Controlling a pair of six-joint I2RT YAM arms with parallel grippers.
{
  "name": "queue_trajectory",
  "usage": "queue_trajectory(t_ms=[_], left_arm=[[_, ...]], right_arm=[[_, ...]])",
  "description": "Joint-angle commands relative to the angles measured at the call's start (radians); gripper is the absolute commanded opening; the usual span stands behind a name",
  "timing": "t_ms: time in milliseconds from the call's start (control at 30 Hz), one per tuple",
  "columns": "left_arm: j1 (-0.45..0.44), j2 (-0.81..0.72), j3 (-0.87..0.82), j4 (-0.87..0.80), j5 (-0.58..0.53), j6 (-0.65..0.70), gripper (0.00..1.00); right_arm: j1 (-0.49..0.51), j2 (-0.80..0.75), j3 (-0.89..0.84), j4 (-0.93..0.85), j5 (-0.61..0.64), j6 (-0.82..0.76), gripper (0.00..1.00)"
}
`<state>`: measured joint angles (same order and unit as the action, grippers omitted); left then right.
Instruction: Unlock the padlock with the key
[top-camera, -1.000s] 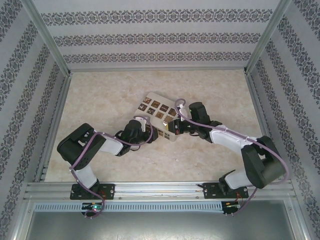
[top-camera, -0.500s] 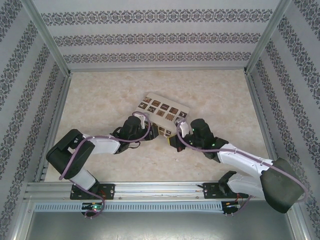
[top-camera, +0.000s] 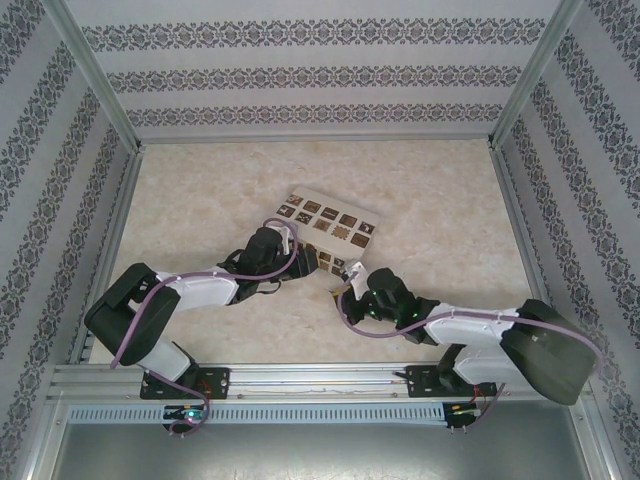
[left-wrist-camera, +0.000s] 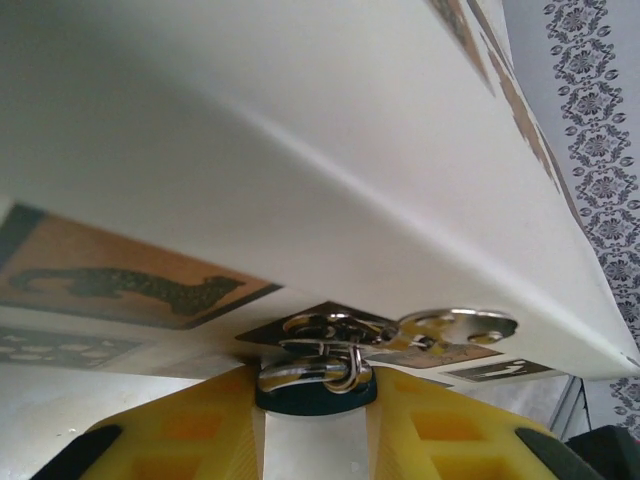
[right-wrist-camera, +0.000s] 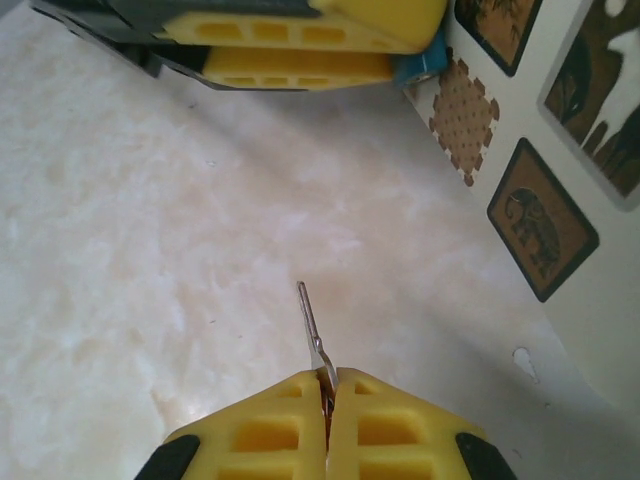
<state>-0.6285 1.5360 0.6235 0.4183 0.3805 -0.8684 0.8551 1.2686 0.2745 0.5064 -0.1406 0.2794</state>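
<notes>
Two grippers that had both been at the box (top-camera: 330, 222) a second earlier now stood apart. The right gripper (right-wrist-camera: 328, 380) had drawn back, shut tight on the key (right-wrist-camera: 311, 330), whose blade pointed ahead over bare desk (right-wrist-camera: 150, 250). The padlock (left-wrist-camera: 315, 396) sat well ahead of it and to the right, pinched in the closed left gripper (left-wrist-camera: 315, 430) against the box, so insertion probably needed a fresh approach.
</notes>
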Motion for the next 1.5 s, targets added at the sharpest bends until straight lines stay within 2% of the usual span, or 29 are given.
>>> queue_trajectory(t_ms=[0,400,833,1467], left_arm=[[-0.014,-0.028,0.041,0.015,0.025,-0.017,0.29],[-0.014,-0.046,0.053,-0.024,0.013,-0.030,0.29],[-0.014,-0.039,0.056,-0.014,0.024,-0.046,0.29],[-0.014,-0.032,0.056,-0.007,0.029,-0.055,0.29]], right_arm=[[0.015,0.049,-0.002,0.157,0.083,-0.024,0.00],[0.016,0.172,0.024,0.285,0.159,-0.041,0.00],[0.008,0.235,0.022,0.392,0.166,-0.009,0.00],[-0.030,0.294,0.049,0.438,0.184,0.023,0.00]])
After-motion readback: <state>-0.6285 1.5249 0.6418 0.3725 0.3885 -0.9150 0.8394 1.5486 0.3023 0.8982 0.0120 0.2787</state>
